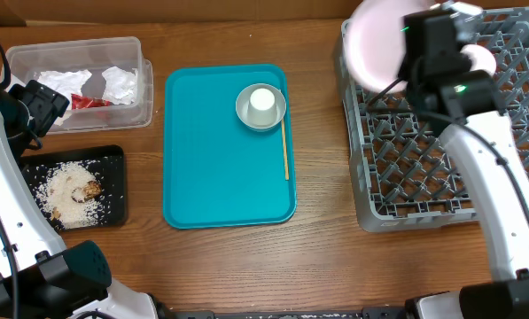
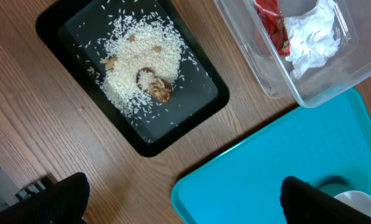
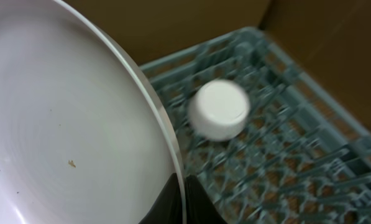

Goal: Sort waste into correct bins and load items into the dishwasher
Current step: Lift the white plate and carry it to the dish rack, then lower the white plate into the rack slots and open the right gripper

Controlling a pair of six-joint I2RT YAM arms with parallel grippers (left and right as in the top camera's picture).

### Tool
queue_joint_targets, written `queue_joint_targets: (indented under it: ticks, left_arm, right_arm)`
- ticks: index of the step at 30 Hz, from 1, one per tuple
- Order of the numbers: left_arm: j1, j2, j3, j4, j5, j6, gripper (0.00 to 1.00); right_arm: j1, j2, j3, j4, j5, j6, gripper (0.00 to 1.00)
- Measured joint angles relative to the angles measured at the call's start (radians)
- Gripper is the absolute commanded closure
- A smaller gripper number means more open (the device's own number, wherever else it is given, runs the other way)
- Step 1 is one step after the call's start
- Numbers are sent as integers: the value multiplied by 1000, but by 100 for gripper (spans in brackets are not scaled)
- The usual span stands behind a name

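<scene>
Teal tray (image 1: 211, 168) on wooden table (image 1: 322, 257), thin yellowish stick (image 1: 286, 151) along tray's right edge

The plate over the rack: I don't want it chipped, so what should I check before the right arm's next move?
1. Grip: right gripper is shut on the large plate at its rim. Ok.
2. Position: the plate hangs over the far-left corner of the dish rack. Ok.
3. Free slot below: hidden by the plate. Cannot tell.
4. Neighbours: a white round item already lies in the rack near the plate's edge. Cannot tell if it is clear.
5. Other arm: left gripper is open, over by the black tray, away from the rack. Ok.
</scene>
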Motion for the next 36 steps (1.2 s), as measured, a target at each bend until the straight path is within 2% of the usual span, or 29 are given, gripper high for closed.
queue_joint_targets:
  ticks: [6,10,23,36]
  left_arm:
    - [0,0,0,0,0,0,0]
    - [0,0,0,0,0,0,0]
    - [0,0,0,0,0,0,0]
    - [0,0,0,0,0,0,0]
  right_arm:
    - [-169,51,0,139,68,-79,96]
    - [-232,113,0,229,87,-143,96]
    - [-177,317,0,407,96,-314,96]
    - [-111,372,0,468,254,-372,96]
